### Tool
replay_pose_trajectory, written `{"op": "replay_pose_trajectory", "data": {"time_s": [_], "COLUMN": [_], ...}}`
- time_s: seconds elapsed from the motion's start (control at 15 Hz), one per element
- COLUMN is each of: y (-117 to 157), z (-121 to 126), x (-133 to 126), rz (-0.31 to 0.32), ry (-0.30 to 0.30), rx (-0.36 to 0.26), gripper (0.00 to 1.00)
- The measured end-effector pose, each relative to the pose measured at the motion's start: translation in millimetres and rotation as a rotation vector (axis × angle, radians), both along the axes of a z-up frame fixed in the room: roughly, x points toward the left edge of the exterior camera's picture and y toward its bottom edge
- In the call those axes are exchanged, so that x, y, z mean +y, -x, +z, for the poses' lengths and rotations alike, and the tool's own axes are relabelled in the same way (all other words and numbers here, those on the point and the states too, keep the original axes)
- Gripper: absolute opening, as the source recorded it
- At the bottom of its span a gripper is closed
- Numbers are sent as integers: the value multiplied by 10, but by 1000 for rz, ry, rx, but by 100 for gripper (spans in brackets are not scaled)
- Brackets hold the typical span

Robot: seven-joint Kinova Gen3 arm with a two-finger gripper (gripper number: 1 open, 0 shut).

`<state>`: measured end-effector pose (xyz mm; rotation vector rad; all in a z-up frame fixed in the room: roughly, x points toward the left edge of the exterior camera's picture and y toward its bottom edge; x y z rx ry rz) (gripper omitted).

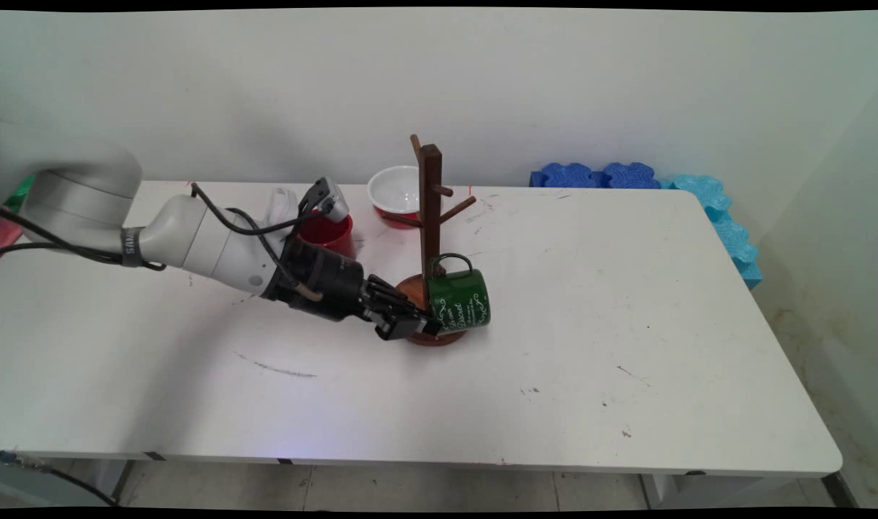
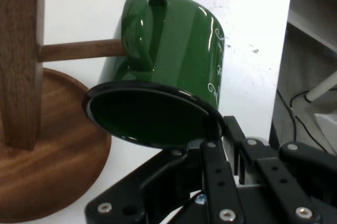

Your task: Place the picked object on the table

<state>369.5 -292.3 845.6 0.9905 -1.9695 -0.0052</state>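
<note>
Your hand point(image 2: 218, 145) pinches the green mug's point(image 1: 459, 297) rim, its handle hooked on the wooden rack's point(image 1: 430, 209) lowest peg.

Mug tree point(image 1: 430, 216) blocks left (pegs jutting); right side open.

A glossy green mug point(image 1: 459, 299) hangs tilted by its handle on the wooden rack's point(image 1: 430, 209) lowest peg.

Looks like a robotics lab: white Kinova arm point(image 1: 194, 241) w/ cables over scuffed white table point(image 1: 590, 346), bare wall, blue foam blocks point(image 1: 698, 202).
</note>
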Motion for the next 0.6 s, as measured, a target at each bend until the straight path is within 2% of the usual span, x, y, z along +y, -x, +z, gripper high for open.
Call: {"op": "replay_pose_trajectory", "data": {"time_s": [0.6], "y": [-71], "z": [59], "x": [188], "rz": [-40], "ry": [-5], "rx": [-16], "gripper": [0]}}
